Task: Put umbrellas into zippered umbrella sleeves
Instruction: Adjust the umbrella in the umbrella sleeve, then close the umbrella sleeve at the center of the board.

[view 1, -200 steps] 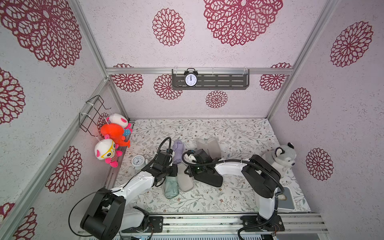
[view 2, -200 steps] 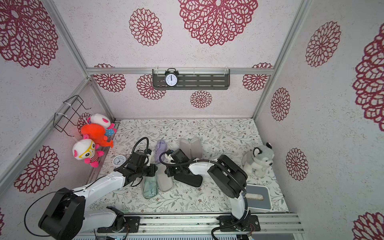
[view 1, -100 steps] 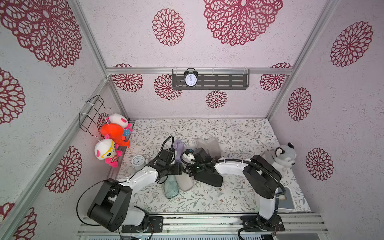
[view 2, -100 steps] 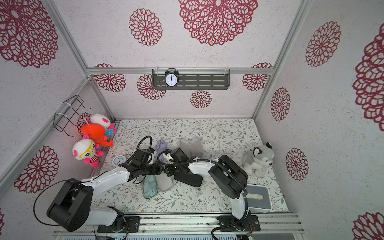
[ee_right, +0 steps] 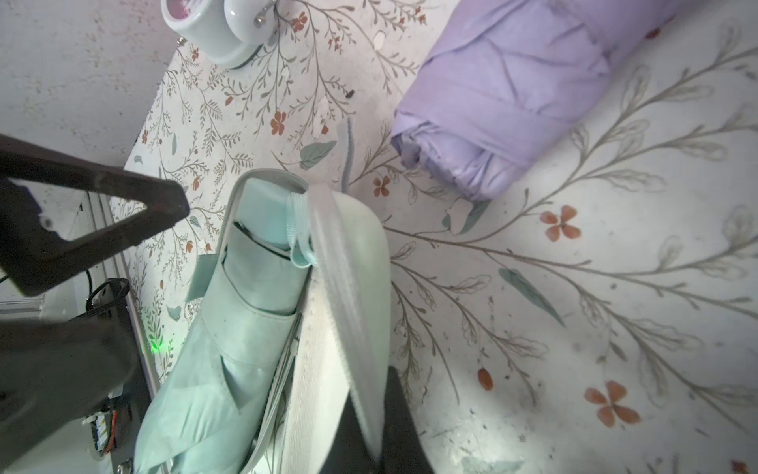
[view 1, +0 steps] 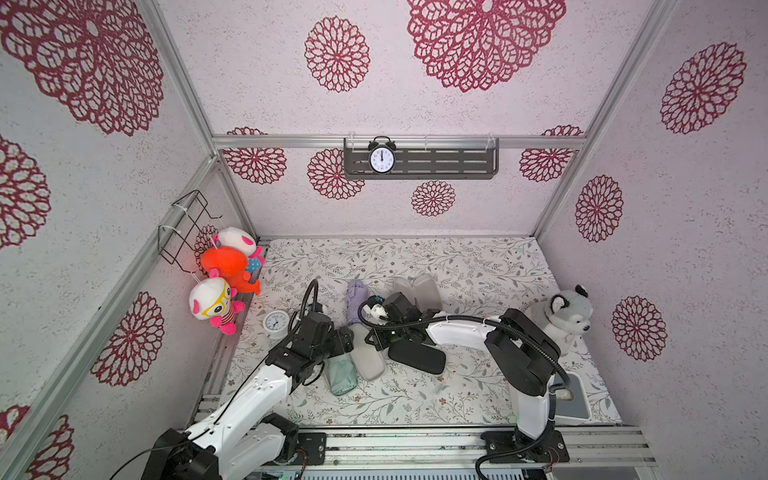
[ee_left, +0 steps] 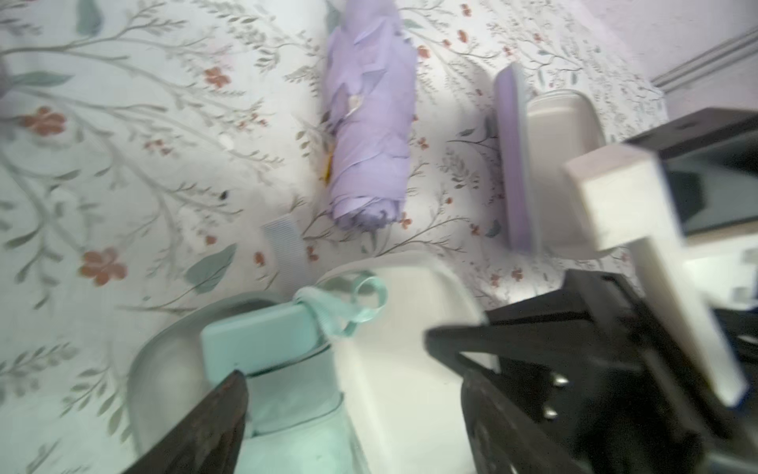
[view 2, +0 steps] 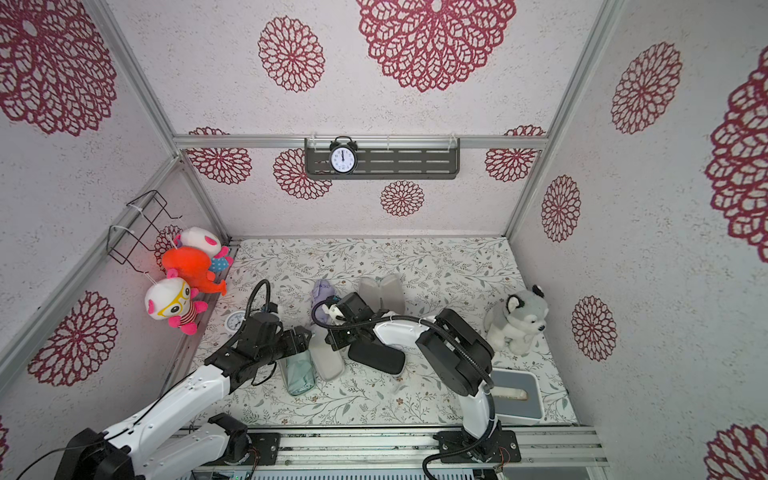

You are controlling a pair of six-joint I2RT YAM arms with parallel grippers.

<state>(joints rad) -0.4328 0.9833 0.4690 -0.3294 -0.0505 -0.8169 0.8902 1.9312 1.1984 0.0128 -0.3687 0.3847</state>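
1. Left gripper hangs with its jaws spread wide and nothing between them, straddling the handle end of the mint green umbrella.
2. That umbrella lies lengthwise in 1 half of the mint green sleeve, its fabric filling the shell. The open jaws suit a drop just made or a nudge to come; which one, I cannot tell.
3. Right gripper is pinched tight on the zip edge of the sleeve's other half, the grey-lined lid. This grip likely steadies the sleeve and holds its mouth open.
4. At the handle end the umbrella's wrist loop curls over the rim, where I judge a zip could snag it.
5. Just beyond, the lilac umbrella lies loose on the flowered cloth, apart from the mint sleeve. Near it the lilac sleeve sits open with its lining showing, ready to be filled.
6. Partly under the right arm the black sleeve lies shut; what it holds is hidden.
7. Closing and zipping the mint sleeve seems the step in hand.
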